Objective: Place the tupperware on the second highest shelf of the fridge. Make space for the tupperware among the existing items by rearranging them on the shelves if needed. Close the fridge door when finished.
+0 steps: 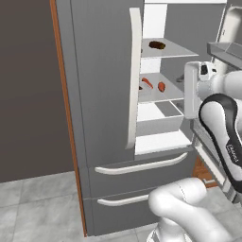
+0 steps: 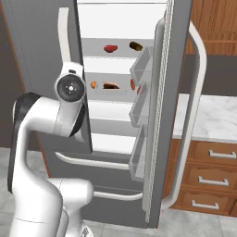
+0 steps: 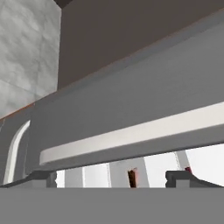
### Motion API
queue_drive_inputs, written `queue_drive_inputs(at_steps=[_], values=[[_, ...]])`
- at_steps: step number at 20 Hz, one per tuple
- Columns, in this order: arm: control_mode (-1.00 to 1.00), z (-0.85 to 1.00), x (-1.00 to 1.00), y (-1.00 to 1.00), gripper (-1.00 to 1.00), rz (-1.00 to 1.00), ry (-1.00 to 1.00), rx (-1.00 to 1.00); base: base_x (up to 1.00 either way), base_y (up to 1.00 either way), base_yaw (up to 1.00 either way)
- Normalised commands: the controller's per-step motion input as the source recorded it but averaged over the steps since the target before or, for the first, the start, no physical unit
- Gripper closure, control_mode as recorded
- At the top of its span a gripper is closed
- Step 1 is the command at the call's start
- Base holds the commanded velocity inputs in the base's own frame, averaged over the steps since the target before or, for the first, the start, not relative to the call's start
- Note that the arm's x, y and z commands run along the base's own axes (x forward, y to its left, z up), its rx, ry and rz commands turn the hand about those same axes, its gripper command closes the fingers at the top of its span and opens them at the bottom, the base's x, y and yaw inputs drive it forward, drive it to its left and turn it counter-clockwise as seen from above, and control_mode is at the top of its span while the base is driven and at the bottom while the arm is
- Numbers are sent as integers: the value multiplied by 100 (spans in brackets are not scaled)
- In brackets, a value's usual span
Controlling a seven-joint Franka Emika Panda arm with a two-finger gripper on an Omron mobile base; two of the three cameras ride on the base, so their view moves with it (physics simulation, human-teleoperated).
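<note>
**Ann:** Fingers [image 3: 41, 176] right up at the lens, spread wide, with nothing between them. Beyond them runs a long pale handle [image 3: 131, 133] across the grey door.

**Ben:** That's the fridge [image 1: 104, 94]. Its left door is shut and its right door [image 2: 173, 92] is swung open, grey bins [image 2: 141, 65] on the inside.

**Ann:** The second shelf down [image 1: 168, 94] sits in the white interior, below the top shelf [image 1: 177, 47] and above a pale drawer box [image 1: 158, 124].

**Ben:** It's carrying four lumps: an orange one [image 2: 94, 84], a dark brown one [image 2: 111, 85] and two reddish-orange ones [image 2: 133, 84] nearest the open door.

**Ann:** One level up, a red piece [image 2: 110, 48] and a dark brown piece [image 2: 135, 46] lie apart.

**Ben:** The white arm [image 1: 222, 123] reaches in from the side, its hand level with that second shelf, just outside the opening.

**Ann:** Past the open door there's a marble tabletop [image 2: 213, 115] over wooden drawers [image 2: 210, 178].
</note>
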Motion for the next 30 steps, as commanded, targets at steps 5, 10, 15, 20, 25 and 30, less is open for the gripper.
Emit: queue_drive_inputs(at_steps=[5,10,15,20,25,30], values=[[-100,0,-60,-37,-100,6,0,0,0,0,0],[-100,-1,-60,-70,-100,2,0,2,0,0,0],[-100,-18,-42,-79,-100,0,0,2,0,0,0],[-100,-16,-25,-86,-100,0,-5,7,0,0,0],[-100,-26,-12,-95,-100,1,-12,15,0,0,0],[-100,-26,-6,-98,-100,2,-7,14,0,0,0]])
